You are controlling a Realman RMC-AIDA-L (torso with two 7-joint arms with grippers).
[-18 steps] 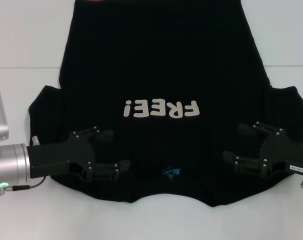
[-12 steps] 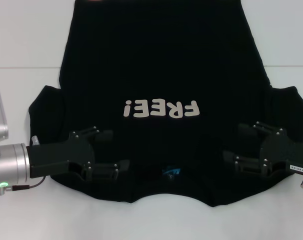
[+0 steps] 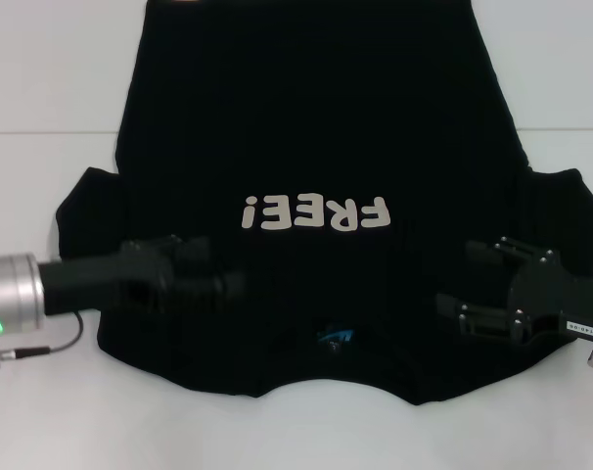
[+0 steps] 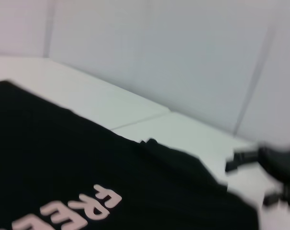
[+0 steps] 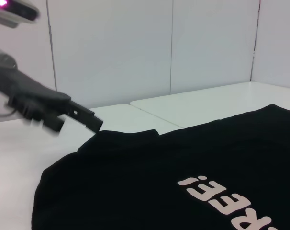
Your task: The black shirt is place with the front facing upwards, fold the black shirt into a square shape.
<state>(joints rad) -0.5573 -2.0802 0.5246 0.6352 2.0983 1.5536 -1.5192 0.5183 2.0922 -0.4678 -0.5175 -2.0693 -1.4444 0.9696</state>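
Observation:
The black shirt [image 3: 316, 127] lies flat and front up on the white table [image 3: 52, 78]. Its cream "FREE!" letters [image 3: 316, 212] read upside down and its blue neck label [image 3: 336, 336] is near me. The shirt also shows in the left wrist view [image 4: 63, 163] and the right wrist view [image 5: 183, 158]. My left gripper [image 3: 225, 271] is blurred by motion over the shirt's left shoulder area, jaws apart and empty. It also shows in the right wrist view [image 5: 87, 120]. My right gripper [image 3: 455, 279] is open and empty over the right shoulder area, and shows in the left wrist view [image 4: 252, 177].
A seam [image 3: 42, 132] runs across the table behind the sleeves. White wall panels [image 5: 135, 48] stand behind the table. A thin cable [image 3: 42, 345] hangs from the left arm's silver wrist. Bare table lies left, right and in front of the shirt.
My left gripper has turned at the wrist and shifted slightly left and away over the shirt, and now shows blurred. The right gripper and the shirt have not moved.

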